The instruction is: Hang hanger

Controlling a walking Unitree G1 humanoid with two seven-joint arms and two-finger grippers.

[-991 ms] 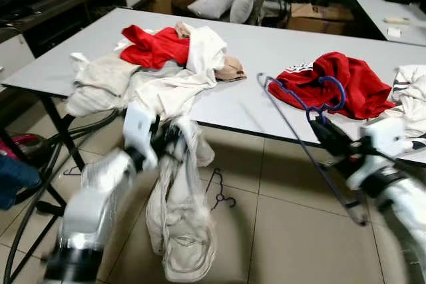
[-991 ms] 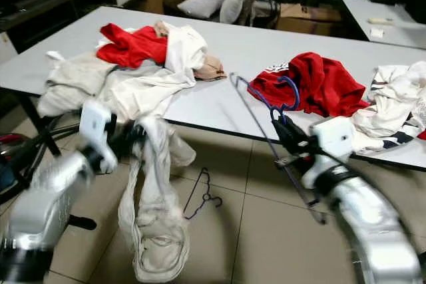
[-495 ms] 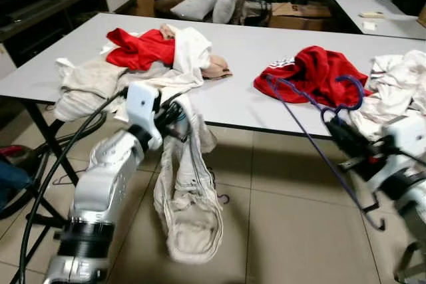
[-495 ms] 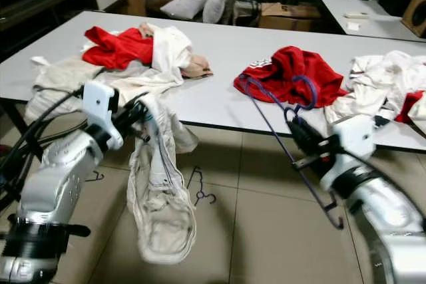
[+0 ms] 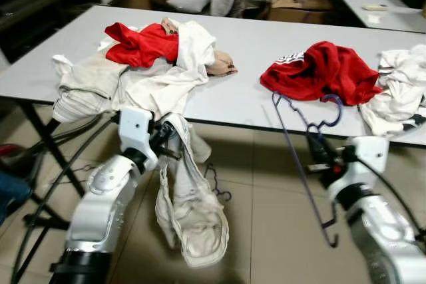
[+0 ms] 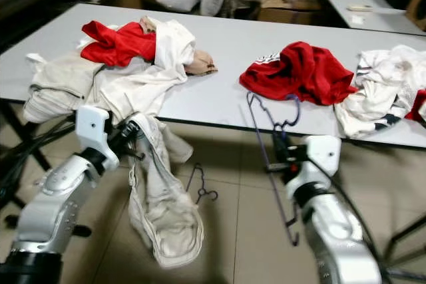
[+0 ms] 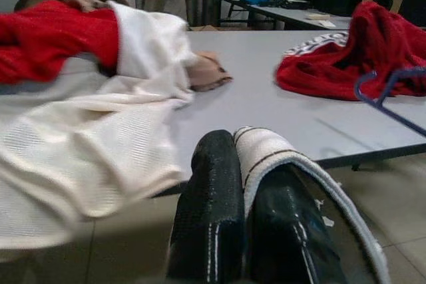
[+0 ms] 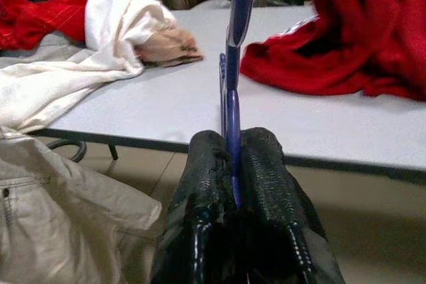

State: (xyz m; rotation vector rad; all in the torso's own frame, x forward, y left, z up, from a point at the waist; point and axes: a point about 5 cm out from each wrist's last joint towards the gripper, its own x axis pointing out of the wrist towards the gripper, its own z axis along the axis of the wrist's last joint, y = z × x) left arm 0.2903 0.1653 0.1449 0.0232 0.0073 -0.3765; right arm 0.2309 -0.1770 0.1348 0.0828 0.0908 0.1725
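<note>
A blue wire hanger (image 8: 231, 91) stands nearly upright in front of the table's near edge, and my right gripper (image 5: 314, 149) is shut on its neck, just below the hook. Its hook rises to the red garment (image 5: 326, 71) lying on the white table (image 5: 246, 44). My left gripper (image 5: 164, 139) is shut on the striped waistband (image 7: 266, 145) of a cream garment (image 5: 193, 214). That garment hangs down from the gripper towards the tiled floor, left of the hanger.
A pile of cream, white and red clothes (image 5: 146, 64) covers the table's left part, and a white striped garment (image 5: 403, 91) lies at its right end. A black hanger (image 5: 217, 187) lies on the floor under the table edge. Cables and table legs (image 5: 40, 144) stand at the left.
The camera has shifted. My right gripper has drawn the blue hanger inward and stood it more upright. The left gripper still holds the cream garment, now a little lower.
</note>
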